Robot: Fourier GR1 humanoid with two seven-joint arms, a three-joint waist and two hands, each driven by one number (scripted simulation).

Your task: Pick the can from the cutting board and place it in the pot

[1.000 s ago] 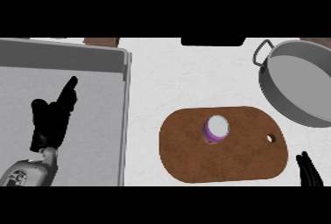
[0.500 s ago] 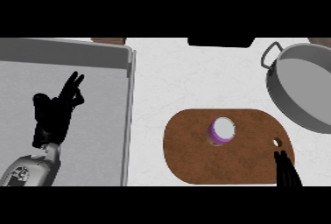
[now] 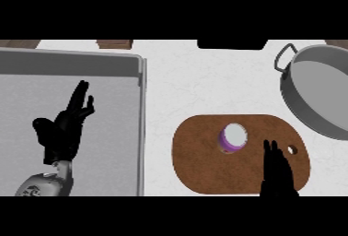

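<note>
A purple can [image 3: 233, 138] with a pale top stands upright on the brown cutting board [image 3: 204, 166] at the lower middle of the head view. The grey pot [image 3: 319, 99] with a loop handle lies at the right edge, apart from the board. My right hand [image 3: 275, 173] rises from the lower edge over the board's right part, fingers straight, its tips just right of and below the can, not touching it. My left hand [image 3: 65, 129] is open over the grey tray at the left, fingers pointing up.
A large grey tray [image 3: 122, 92] with a raised rim fills the left side. White counter [image 3: 204, 83] lies between tray, board and pot. Dark objects [image 3: 231, 44] sit along the far edge.
My right hand has come up from the lower right edge onto the board, towards the can. The view has shifted slightly; my left hand's fingers have changed pose a little.
</note>
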